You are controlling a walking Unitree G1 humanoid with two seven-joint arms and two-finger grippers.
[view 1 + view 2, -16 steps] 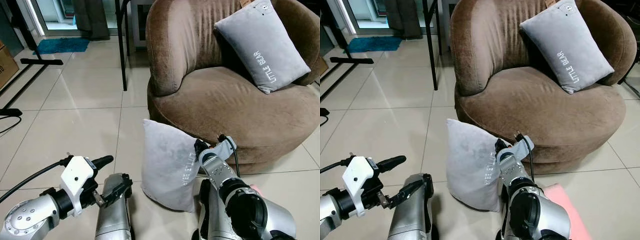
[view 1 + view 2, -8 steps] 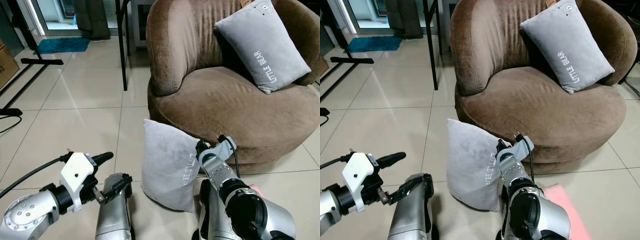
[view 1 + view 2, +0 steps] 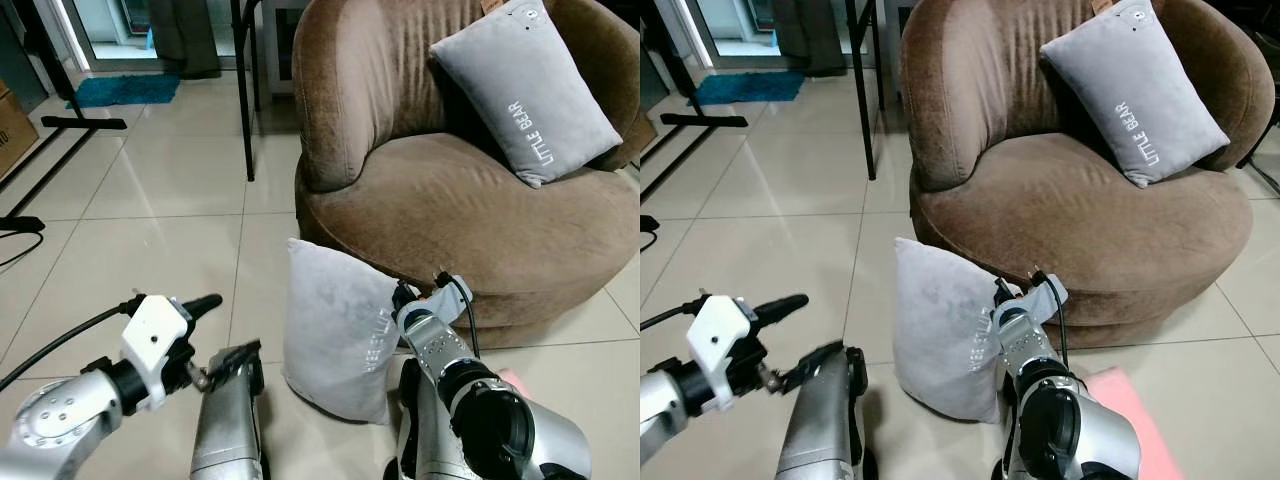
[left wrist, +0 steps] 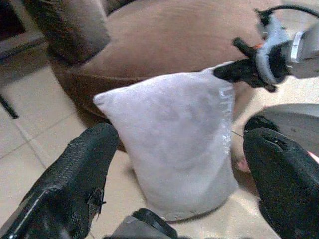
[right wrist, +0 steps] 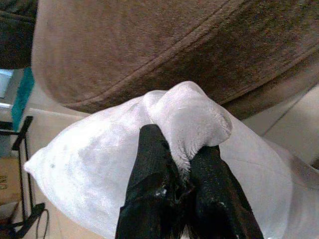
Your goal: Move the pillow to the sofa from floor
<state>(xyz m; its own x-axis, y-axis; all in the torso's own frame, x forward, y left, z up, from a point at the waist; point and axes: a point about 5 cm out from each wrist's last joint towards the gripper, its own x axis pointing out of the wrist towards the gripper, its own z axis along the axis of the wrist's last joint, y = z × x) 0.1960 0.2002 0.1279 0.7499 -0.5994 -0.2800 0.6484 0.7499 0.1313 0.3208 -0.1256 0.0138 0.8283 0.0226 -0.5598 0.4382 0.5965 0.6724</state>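
Right gripper (image 5: pixel 182 164) pinches one floor pillow (image 3: pixel 335 335) (two total).

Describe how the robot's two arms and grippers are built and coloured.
Both arms are silver metal with rounded joint housings. The left gripper has two long black fingers on a white block at the wrist, with a black cable trailing back. The right gripper has textured black fingers, a pale grey wrist housing and a looping black cable.

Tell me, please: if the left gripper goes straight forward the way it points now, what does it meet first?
Most likely the grey pillow standing on the floor: it sits right between the open fingers of the left gripper. The brown sofa lies behind it. Depth is uncertain.
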